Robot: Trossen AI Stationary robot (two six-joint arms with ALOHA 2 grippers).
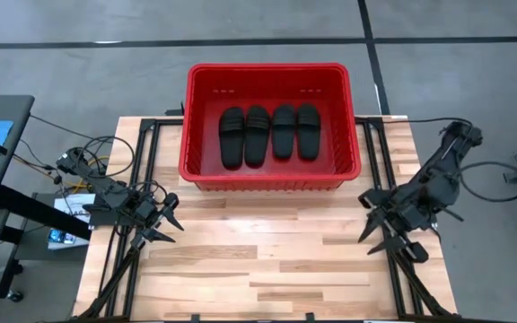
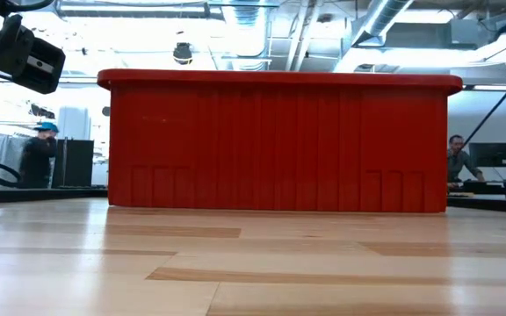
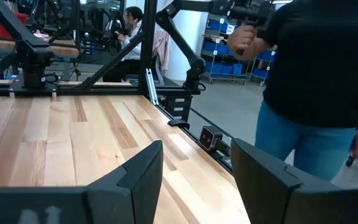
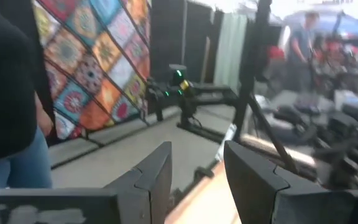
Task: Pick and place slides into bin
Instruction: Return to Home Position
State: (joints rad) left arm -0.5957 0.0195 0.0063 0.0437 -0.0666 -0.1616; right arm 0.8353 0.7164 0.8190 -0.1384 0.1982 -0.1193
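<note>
**Four slides in the bin, both arms off to its sides**

The four slides [image 1: 270,133] lie side by side on the floor of the bin [image 1: 272,70], straps up, in one row across its middle so that all fit without stacking; no slide shows outside the bin, so I judge the placing done; the bin stands at the far edge of the bench [image 1: 267,269], and its tall wall hides the slides from the low view; the left gripper [image 1: 169,224] hangs off the bin's near-left corner, well apart from it, fingers spread and holding nothing; the right gripper [image 1: 375,235] mirrors it off the bin's near-right corner, fingers likewise apart and empty; both arms sit wide of the bin, which reads as a resting pose rather than a reach; a person [image 3: 316,74] stands just past the bench edge away from the bin, so any outward swing there deserves care
</note>
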